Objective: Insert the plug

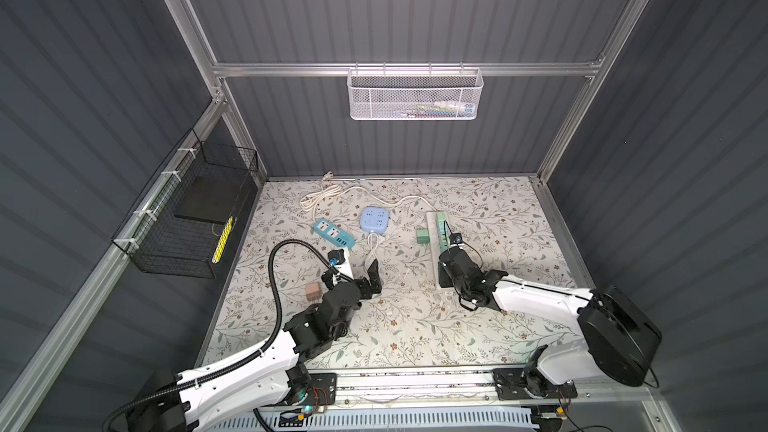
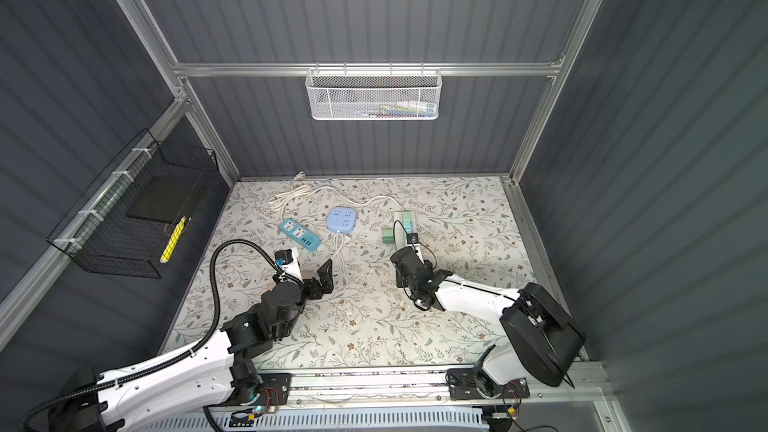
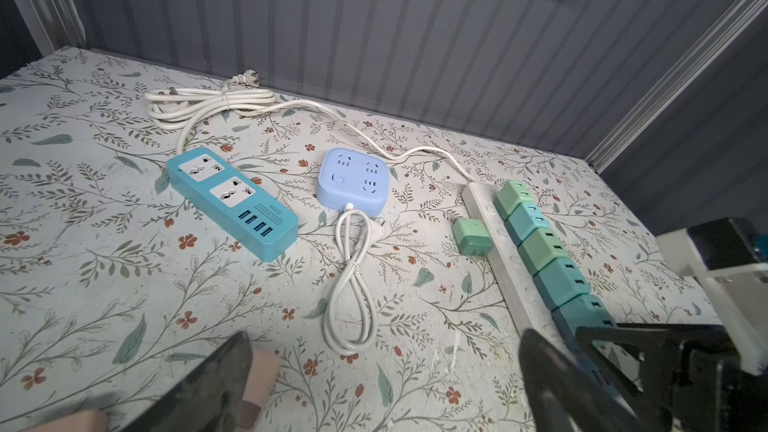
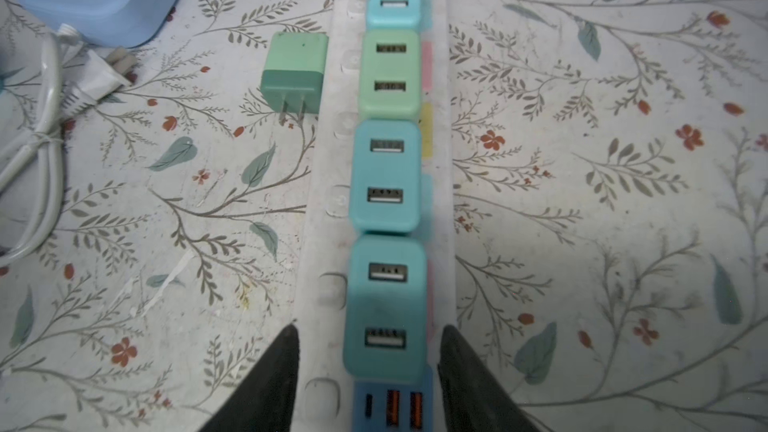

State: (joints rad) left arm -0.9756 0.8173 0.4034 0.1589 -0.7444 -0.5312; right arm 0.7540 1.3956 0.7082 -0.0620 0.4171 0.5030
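A floral-patterned table [image 1: 519,222] is seen across the lower middle of both top views, enclosed by grey ribbed walls. The left arm [image 1: 249,367] is extended in from the lower left of the frame and the right arm [image 1: 540,288] from the lower right.

A long white power strip [image 4: 326,168] is laid right of centre on the table; in the right wrist view it runs straight up the frame. A teal power strip [image 1: 333,234] is laid left of centre. A light blue square socket [image 1: 374,219] is set between the two strips, with its white cord looped below it.

The right gripper [image 4: 370,326] is placed over the near end of the white power strip, at the bottom of the right wrist view. Its fingers are parted, one on each side of the plug [image 4: 386,305], a teal charger. A gap is seen on both sides, so nothing is gripped. The plug is stood on the strip just above a blue charger in a row of chargers, close against its neighbour above. How deep its prongs sit is hidden.

The left gripper [image 3: 384,333] is spread wide at the bottom of the left wrist view, with nothing between its fingers. A pink charger [image 3: 259,376] is seen just beside the finger at lower left.

A loose green charger [image 4: 295,68] is laid on its side just left of the white power strip, prongs pointing down the frame.
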